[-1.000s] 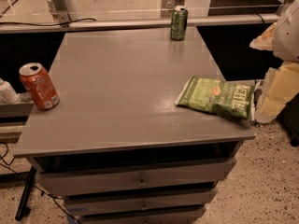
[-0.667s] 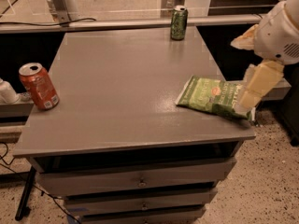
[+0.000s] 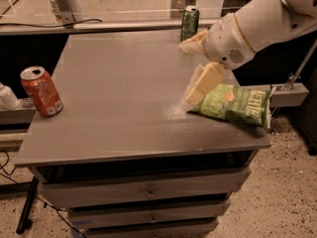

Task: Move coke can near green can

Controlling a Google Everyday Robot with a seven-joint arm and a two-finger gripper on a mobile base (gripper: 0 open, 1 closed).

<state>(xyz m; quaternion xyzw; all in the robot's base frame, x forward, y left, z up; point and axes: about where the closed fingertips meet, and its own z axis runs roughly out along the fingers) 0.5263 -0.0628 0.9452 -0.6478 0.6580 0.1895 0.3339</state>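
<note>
Gripper [image 3: 198,63] above the table [image 3: 124,93], right side, just beside the bag [image 3: 233,103]. My fingers are spread wide and empty, ready to grasp. Coke can [image 3: 42,90] upright at left edge, well apart from green can [image 3: 189,23] at the back.

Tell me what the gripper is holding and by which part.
Nothing. The gripper is open and empty above the table, beside the chip bag. The coke can stands at the left edge, the green can at the back.

The pincer [image 3: 188,72], blurred over the chip bag [image 3: 233,105], hides its left end — arm [image 3: 267,14] cut off top-right.
</note>
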